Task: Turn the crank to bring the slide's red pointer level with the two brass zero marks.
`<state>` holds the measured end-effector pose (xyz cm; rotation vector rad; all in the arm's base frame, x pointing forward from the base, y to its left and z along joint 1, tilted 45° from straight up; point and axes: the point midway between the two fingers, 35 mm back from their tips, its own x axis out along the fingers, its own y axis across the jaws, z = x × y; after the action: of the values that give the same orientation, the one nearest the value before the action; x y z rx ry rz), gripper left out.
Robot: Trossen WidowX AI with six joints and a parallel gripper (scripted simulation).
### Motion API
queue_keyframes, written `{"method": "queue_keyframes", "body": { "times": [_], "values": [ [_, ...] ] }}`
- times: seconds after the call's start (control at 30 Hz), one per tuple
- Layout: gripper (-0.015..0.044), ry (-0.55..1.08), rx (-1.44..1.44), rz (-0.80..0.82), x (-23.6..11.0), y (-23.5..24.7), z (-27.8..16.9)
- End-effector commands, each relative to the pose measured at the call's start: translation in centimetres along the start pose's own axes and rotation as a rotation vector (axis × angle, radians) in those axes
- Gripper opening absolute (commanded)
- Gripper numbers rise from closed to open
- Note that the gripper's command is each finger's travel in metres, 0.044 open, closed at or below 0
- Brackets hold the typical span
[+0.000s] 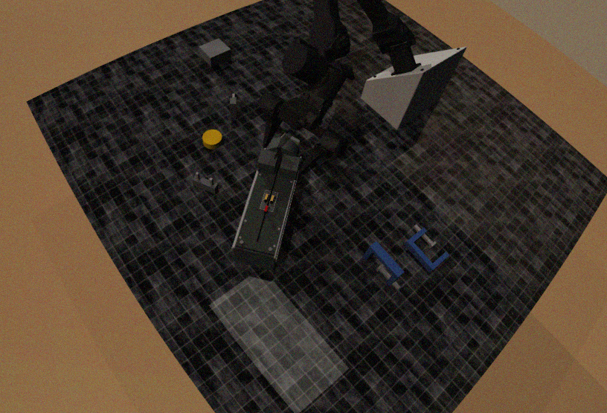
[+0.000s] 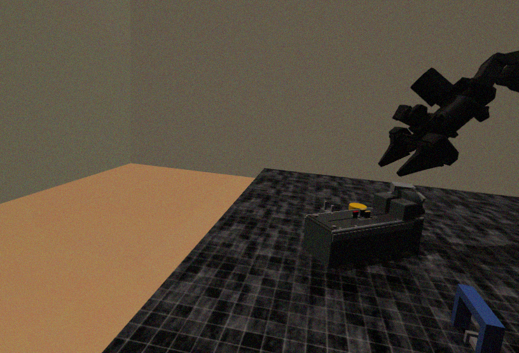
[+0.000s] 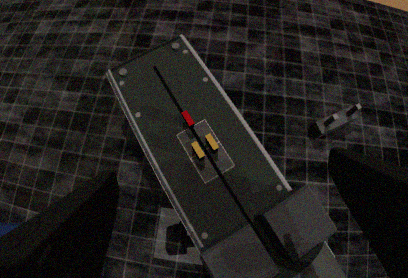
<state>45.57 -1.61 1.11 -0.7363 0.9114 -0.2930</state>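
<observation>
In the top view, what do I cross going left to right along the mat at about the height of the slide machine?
Small grey bracket → slide machine, its red pointer just short of the brass zero marks → first blue clamp → second blue clamp.

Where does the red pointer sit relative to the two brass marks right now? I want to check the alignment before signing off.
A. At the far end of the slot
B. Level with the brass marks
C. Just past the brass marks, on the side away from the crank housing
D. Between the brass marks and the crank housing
C. In the wrist view the red pointer lies just beyond the brass marks, on the side away from the crank housing.
</observation>
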Motion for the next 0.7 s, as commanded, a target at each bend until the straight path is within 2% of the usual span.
{"method": "queue_keyframes", "body": {
  "times": [0.0, 0.67],
  "values": [
    [0.0440, 0.020, -0.005, -0.003, 2.38, -0.07, -2.66],
    [0.0440, 0.020, -0.005, -0.003, 2.69, -0.09, -3.01]
  ]
}}
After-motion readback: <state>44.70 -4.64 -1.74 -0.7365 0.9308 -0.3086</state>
